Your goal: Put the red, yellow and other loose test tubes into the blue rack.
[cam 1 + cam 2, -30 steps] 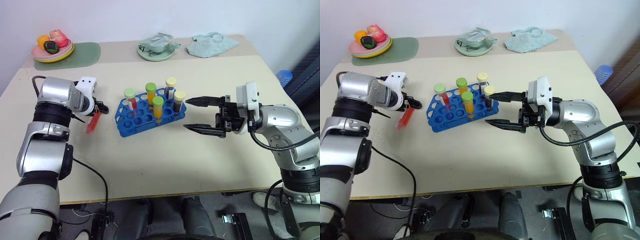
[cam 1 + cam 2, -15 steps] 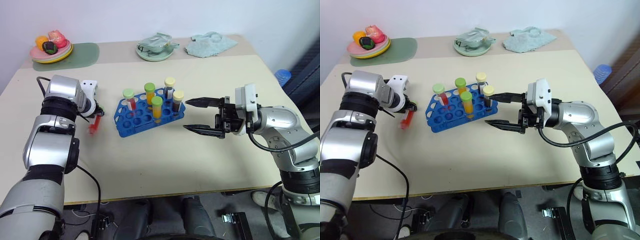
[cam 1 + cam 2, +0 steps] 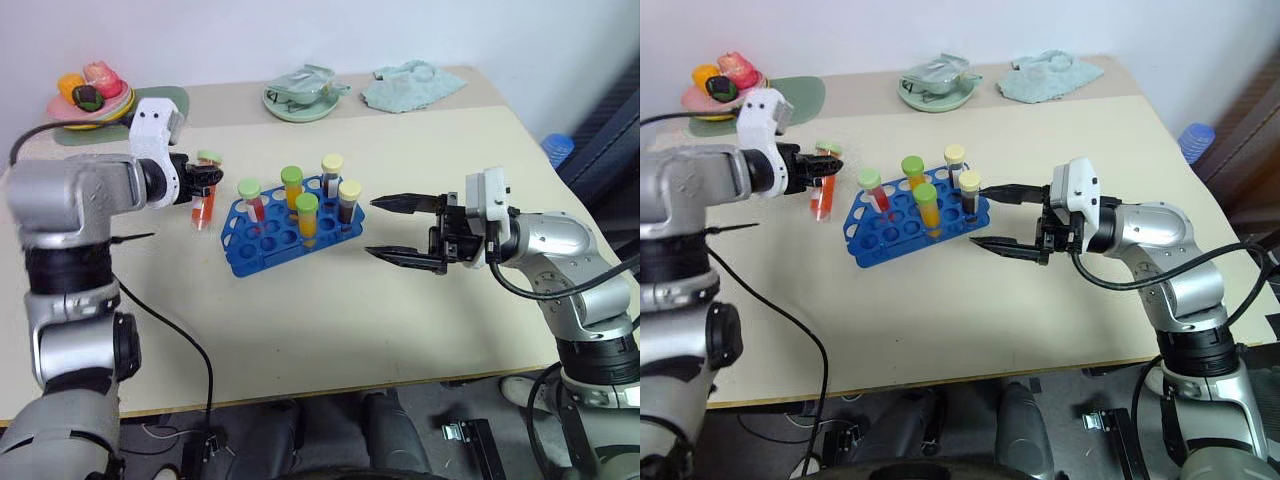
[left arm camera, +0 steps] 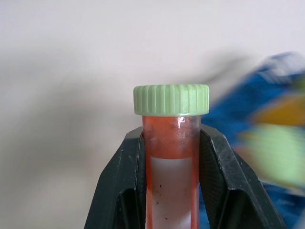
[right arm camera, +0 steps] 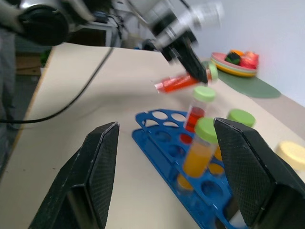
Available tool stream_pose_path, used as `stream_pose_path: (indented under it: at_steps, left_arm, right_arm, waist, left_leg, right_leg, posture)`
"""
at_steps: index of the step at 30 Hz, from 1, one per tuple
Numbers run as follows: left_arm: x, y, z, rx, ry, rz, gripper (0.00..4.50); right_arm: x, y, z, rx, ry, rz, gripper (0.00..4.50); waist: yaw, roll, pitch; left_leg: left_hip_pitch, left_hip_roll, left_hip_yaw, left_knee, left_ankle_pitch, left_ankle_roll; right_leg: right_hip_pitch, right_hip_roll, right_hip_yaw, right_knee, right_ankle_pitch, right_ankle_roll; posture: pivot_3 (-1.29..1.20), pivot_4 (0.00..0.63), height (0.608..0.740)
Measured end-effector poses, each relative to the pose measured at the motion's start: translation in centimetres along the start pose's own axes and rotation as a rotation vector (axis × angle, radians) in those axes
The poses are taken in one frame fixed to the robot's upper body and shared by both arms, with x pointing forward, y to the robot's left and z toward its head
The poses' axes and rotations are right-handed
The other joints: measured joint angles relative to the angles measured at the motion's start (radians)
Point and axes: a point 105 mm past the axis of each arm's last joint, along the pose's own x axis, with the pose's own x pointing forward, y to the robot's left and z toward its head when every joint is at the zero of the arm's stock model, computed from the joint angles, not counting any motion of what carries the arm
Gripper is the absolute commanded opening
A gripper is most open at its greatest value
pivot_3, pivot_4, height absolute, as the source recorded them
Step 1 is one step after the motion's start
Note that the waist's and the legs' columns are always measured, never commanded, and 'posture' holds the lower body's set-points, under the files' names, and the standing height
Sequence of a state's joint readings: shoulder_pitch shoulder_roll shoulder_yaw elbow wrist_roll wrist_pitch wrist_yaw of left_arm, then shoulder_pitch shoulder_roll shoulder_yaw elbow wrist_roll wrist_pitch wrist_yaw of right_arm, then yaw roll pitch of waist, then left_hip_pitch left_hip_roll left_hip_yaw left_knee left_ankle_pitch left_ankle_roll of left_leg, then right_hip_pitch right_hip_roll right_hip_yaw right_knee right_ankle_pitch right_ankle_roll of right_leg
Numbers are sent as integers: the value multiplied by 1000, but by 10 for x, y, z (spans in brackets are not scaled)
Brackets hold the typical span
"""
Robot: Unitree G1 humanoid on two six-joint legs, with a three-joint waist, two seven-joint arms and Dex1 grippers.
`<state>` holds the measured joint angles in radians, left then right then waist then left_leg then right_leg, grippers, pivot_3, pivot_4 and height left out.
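My left gripper (image 3: 204, 182) is shut on a loose test tube (image 3: 203, 207) with red liquid and a light-green cap. It holds the tube just under the cap, cap up, above the table and left of the blue rack (image 3: 262, 250). In the left wrist view the two black fingers (image 4: 121, 183) clamp the tube (image 4: 171, 143). The rack holds several capped tubes: red (image 3: 250, 197), yellow-orange (image 3: 307, 216) and dark brown (image 3: 349, 200). My right gripper (image 3: 402, 231) hovers open and empty, level, just right of the rack.
At the back of the table there are a plate of toy food (image 3: 85, 95) on a green mat (image 3: 165, 100), a pale green bowl (image 3: 298, 92) and a crumpled cloth (image 3: 412, 85). A cable (image 3: 170, 330) hangs from the left arm.
The left gripper has shut on the red tube, lifted it off the table and carried it up toward the rack. The right arm has stayed put.
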<state>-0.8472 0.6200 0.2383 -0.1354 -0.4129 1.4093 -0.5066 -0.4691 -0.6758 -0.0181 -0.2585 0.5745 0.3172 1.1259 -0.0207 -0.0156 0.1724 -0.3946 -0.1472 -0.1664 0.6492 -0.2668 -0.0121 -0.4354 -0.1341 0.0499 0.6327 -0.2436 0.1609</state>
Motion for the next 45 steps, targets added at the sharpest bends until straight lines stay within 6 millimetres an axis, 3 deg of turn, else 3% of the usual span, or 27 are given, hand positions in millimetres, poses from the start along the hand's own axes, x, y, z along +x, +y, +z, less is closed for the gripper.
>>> stream_pose_path:
  at_steps: [3, 13, 17, 23, 28, 45]
  left_arm:
    - [-10, -29, -8, 83, -130, -90, 879]
    - [10, -83, -44, 431, -496, -161, 879]
    - [16, -84, -41, 436, -638, -133, 879]
    - [38, -86, -57, 392, -673, -132, 879]
    - [46, -92, -58, 374, -709, -142, 879]
    - [35, -100, -69, 391, -683, -217, 879]
  right_arm:
    - [-1, -1, -2, 11, 7, -2, 3234]
    - [-8, -7, 0, 5, 56, 6, 3234]
    - [-13, -9, 2, 10, 68, -7, 3234]
    - [-16, -9, 5, 12, 82, -15, 3234]
    - [-18, -8, 8, 4, 93, -25, 3234]
    - [-22, -8, 11, 5, 103, -52, 3234]
  waist:
    - [10, 1, 0]
    - [36, 0, 0]
    - [36, 0, 0]
    - [35, 0, 0]
    - [36, 0, -1]
    - [35, 2, -3]
  left_leg:
    - [3, 0, 0, 1, 0, 0]
    - [3, 1, 2, 2, 0, 0]
    - [3, 1, 3, 3, -1, 1]
    - [3, 2, 3, 3, -1, 1]
    - [3, 2, 3, 3, -1, 1]
    - [4, 2, 3, 3, -1, 2]
  right_leg:
    - [4, 0, 0, -1, 1, -1]
    - [6, 0, -1, -4, 3, -5]
    - [7, 0, -1, -5, 3, -5]
    - [6, 0, -1, -4, 3, -4]
    - [6, 0, -2, -4, 3, -4]
    - [7, 0, -2, -4, 3, -4]
  posture:
    - [0, 150, 740]
    - [0, 150, 740]
    - [0, 150, 740]
    - [0, 150, 740]
    - [0, 150, 740]
    - [0, 150, 740]
